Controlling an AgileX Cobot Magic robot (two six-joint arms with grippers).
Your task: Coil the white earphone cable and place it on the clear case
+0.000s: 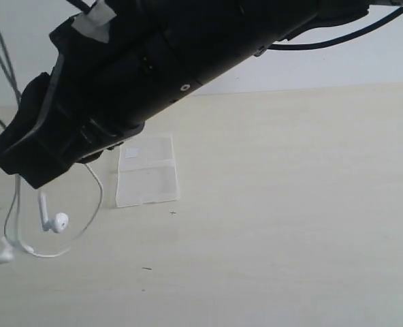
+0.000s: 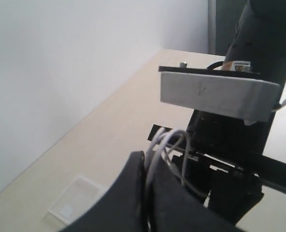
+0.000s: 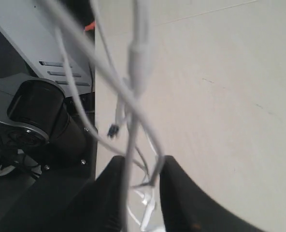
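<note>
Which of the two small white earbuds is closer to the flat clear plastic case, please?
The higher earbud, inside the loop of thin white earphone cable; the other earbud shows lower, by the exterior view's left edge, farther from the case.

Pale cream tabletop [image 1: 290, 204] spreads under soft, even light, a plain white wall [image 1: 365, 68] running along its far edge.

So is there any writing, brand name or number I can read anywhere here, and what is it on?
No text is readable.
On the clear case, a small white label: too small to tell.
On the black arm, an orange-and-white sticker: blurred, unreadable.
</note>
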